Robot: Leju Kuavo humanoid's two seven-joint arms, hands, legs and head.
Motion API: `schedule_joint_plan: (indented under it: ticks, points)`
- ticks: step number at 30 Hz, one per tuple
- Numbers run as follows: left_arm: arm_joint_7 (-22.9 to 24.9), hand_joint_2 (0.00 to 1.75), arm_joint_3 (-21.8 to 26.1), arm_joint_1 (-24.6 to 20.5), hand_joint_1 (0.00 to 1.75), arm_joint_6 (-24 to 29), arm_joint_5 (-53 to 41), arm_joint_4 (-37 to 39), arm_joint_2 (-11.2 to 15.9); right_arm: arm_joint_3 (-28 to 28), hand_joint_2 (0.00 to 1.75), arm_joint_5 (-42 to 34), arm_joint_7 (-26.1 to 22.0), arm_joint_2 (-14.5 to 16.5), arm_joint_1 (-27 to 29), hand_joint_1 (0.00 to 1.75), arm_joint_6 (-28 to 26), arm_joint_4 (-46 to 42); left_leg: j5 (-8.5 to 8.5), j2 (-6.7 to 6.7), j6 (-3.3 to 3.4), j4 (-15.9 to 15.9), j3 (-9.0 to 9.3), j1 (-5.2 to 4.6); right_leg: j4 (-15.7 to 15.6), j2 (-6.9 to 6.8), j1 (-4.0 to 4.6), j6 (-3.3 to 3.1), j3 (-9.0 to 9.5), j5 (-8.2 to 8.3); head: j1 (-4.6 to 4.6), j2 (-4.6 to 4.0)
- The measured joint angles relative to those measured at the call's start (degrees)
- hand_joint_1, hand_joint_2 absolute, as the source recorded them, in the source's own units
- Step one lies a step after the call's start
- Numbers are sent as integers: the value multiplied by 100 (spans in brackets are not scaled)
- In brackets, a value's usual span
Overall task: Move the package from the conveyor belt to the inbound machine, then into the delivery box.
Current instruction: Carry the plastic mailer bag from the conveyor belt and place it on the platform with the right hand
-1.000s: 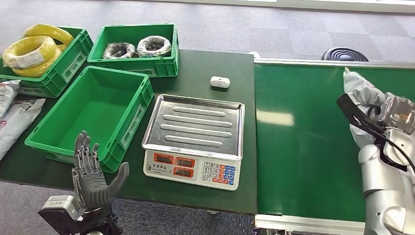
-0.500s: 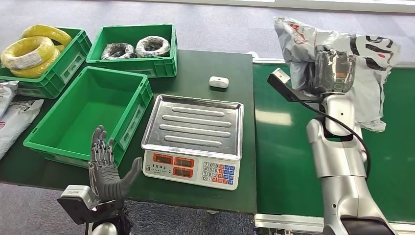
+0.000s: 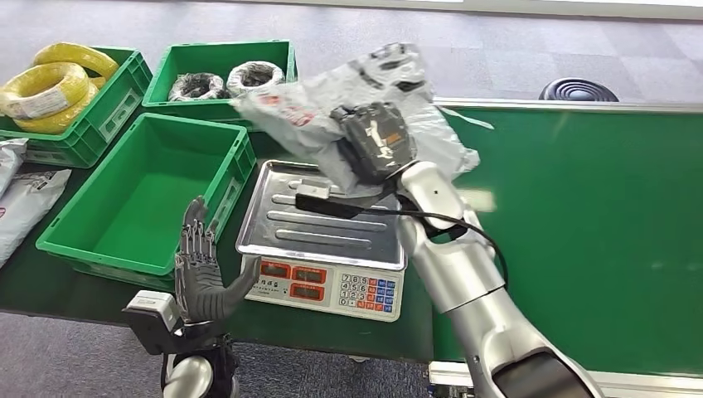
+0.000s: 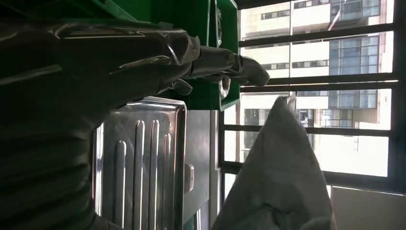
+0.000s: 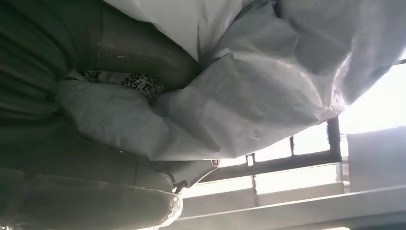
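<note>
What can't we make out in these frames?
- Right hand fingers: head view, hidden under the grey package it holds.
- Far end of the scale tray: head view, covered by the package.
- Scale display digits: head view, too small.
- Package label print: right wrist view, partly tucked in a fold, blurred.
- Left hand: open, nothing hidden.

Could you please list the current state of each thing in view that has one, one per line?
Package: held in the air above the scale's tray, off the belt.
Right robot hand: gripping the package.
Left robot hand: raised, fingers apart, holding nothing.
Scale: tray bare, nothing resting on it.
Near green crate: empty.
Conveyor belt: nothing on the visible part.
Far crates: holding cable coils.
</note>
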Motion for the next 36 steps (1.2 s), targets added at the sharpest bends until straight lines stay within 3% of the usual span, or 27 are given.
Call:
schedule_joint_plan:
  ticks: [3,20,21,24,25,36]
  points:
    - [0,175,2,0,0,-2,-3,48,-2,419,175,-244,85,168,17,175,7,7,1,-15,-2,-1,-8,3,1,-15,2,-1,1,-3,3,0]
    - [0,175,154,0,0,2,-39,126,-52,1641,175,-1039,-164,361,612,175,233,-403,0,-14,-2,-1,-10,2,-2,-13,1,-1,0,-2,3,0]
    - [0,175,168,0,0,3,-44,126,-56,1678,175,-1060,-164,361,636,158,244,-439,1,-14,-2,-1,-10,2,-2,-13,1,-1,0,-2,4,0]
    - [0,175,210,1,0,22,-56,125,-71,1773,175,-1119,-174,361,695,27,257,-517,1,-14,-1,-1,-10,1,-2,-14,1,0,2,-2,4,0]
    - [0,175,228,1,0,37,-58,124,-79,1801,175,-1143,-177,361,714,0,253,-533,1,-14,-2,-1,-10,1,-2,-14,1,0,2,-2,3,0]
    - [0,175,383,29,0,107,-61,106,-99,1912,175,-1179,-32,369,760,0,148,-556,1,-14,-2,-1,-10,1,-2,-13,1,-1,1,-2,4,0]
